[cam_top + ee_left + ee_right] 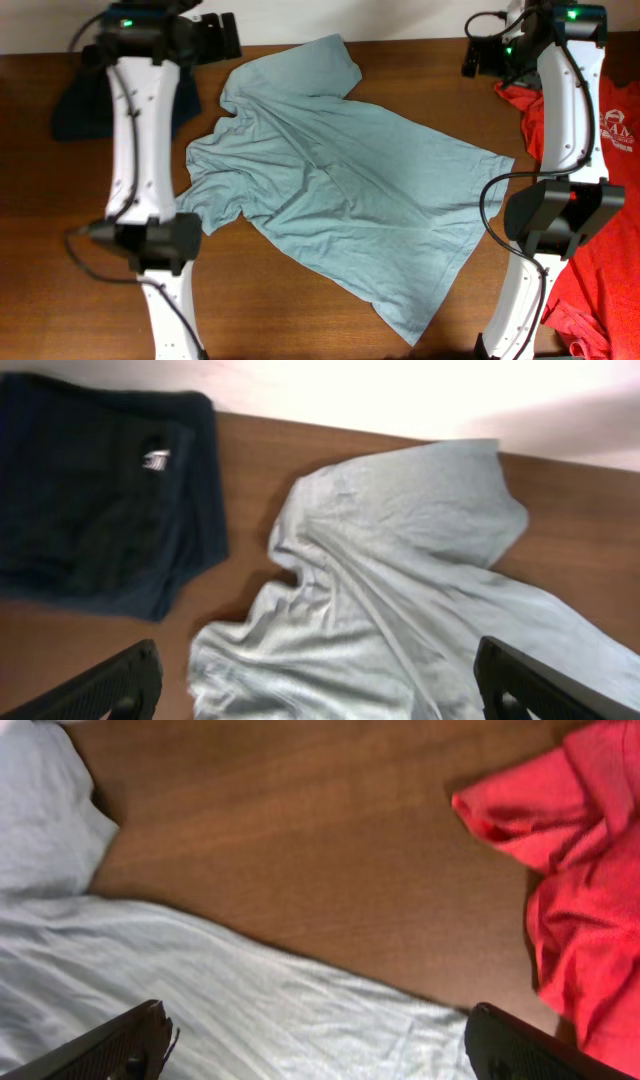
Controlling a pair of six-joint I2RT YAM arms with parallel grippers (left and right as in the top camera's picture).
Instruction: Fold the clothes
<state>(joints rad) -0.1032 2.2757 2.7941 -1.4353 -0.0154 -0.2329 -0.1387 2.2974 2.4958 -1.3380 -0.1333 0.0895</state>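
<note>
Going left to right on the brown wooden table (420,60): a folded navy garment (85,105) sits at the far left corner, looks done to me. Just beside it my left pincer (318,685) hangs over the far edge, fingers spread wide with nothing between them.

The job right now is the light grey-green cotton T-shirt (340,190), which is spread flat between the two arms, a bit wrinkled. Its long axis runs on a diagonal: neck and sleeves point to the far left, and the hem points to the near right. So the collar end is right under my left pincer, and the wrist view shows the neck and one sleeve just ahead of the fingers. That makes the left arm the clear pick for the sleeve side.

My right pincer (320,1040) is also wide apart and carrying nothing. It hovers over bare wood just beside the shirt's long far-right edge, with the body fabric running across under its camera. That arm is nearer the hem corner.

Further right is a crumpled red printed T-shirt (559,308), apart from the grey-green one and waiting its turn, I'd guess.
</note>
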